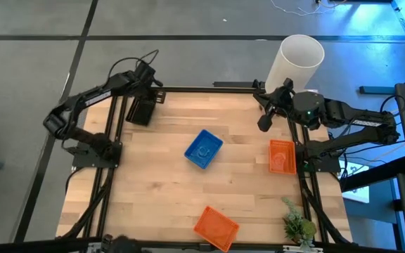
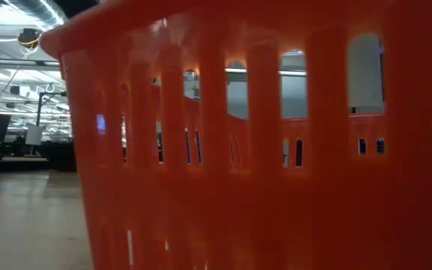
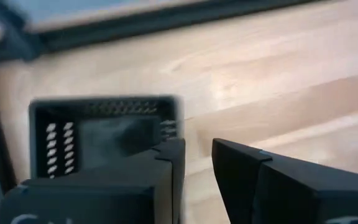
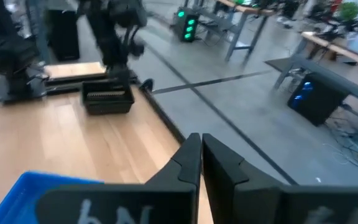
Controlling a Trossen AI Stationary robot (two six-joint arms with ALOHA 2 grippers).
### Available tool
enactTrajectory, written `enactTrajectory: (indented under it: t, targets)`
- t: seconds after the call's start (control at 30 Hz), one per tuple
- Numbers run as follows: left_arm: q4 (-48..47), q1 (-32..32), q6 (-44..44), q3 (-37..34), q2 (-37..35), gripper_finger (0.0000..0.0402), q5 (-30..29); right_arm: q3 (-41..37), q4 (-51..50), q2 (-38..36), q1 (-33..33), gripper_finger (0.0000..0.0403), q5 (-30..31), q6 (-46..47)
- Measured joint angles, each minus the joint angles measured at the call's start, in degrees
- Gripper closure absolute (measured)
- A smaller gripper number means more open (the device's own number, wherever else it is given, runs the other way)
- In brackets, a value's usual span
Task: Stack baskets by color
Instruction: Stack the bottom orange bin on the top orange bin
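**Baskets spread over the bench, both hands at the far edge**

I see the black basket (image 1: 140,111) at the far left corner of the bench (image 1: 153,183), the blue basket (image 1: 203,149) near the middle, one orange basket (image 1: 281,155) at the right edge and another orange basket (image 1: 216,227) at the near edge. My left hand (image 3: 194,163) hangs just above the black basket, fingers parted, gripping nothing. My right hand (image 4: 201,158) waits at the far right corner beside a white cylinder (image 1: 295,62), fingers closed and empty.

Wooden table (image 1: 153,176) carries black basket (image 1: 140,111), blue basket (image 1: 203,149), two orange baskets (image 1: 281,155), plant (image 1: 298,226).
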Motion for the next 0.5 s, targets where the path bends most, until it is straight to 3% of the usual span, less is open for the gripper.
enactTrajectory:
  t: [0.2, 0.5]
  targets:
    - [0.38, -7.74, 1.83, 1.52, -10.63, 0.0328, 0.38, 1.12, -7.48, -0.55, 0.02, 0.0387, -8.00, 2.44]
    - [0.60, -26.67, 2.91, 1.57, -20.80, 0.0328, -1.94, 3.32, -18.67, 0.36, 1.75, 0.0401, -25.38, 4.01]
